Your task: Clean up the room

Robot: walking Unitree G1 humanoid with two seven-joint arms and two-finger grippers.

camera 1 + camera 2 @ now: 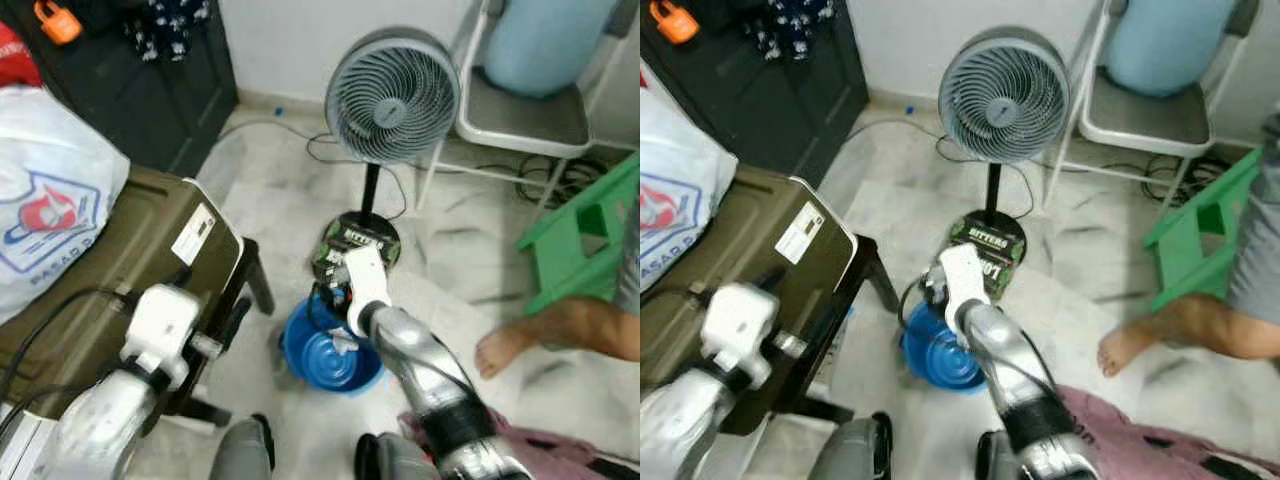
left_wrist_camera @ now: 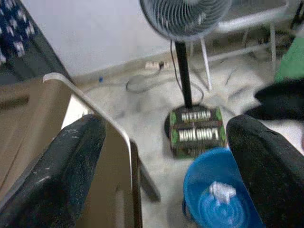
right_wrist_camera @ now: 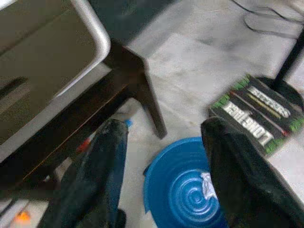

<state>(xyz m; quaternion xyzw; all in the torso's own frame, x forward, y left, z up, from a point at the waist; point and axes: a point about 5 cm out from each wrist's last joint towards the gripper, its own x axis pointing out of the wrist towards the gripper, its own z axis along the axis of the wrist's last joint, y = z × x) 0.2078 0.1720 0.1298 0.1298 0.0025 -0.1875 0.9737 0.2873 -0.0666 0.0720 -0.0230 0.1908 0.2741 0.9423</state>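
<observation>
Both silver arms rise from the bottom of the head views. The right gripper (image 3: 161, 175) reaches forward over a blue bowl (image 1: 335, 355) on the pale marble floor (image 1: 460, 250); the right wrist view looks between its two black fingers (image 3: 237, 180), which stand wide apart with nothing between them, at a slant into the bowl. A small crumpled white scrap (image 3: 207, 184) lies inside it. The left gripper (image 2: 166, 175) hangs beside the olive-brown suitcase (image 1: 130, 260), which rests on a dark low stand (image 1: 250, 275); its fingers (image 2: 66, 175) are also spread and empty.

Just beyond the bowl lies a flat green-and-black carton (image 1: 350, 245), resting on the base of a grey pedestal fan (image 1: 392, 95). A white plastic bag (image 1: 45, 200) sits on the suitcase. A person's bare foot (image 1: 505, 348) is planted on the floor to the right, near a green plastic stool (image 1: 580, 240), and a white folding chair (image 1: 520, 120) stands against the wall.

Judging by the pose, the step in hand is the approach to the carton as the first loose thing to tidy. The next move probably calls for bringing the right gripper to the carton until its fingers stand on either side, then pinching it. The carton looks flat and wide, so an off-centre pinch could tip it.
</observation>
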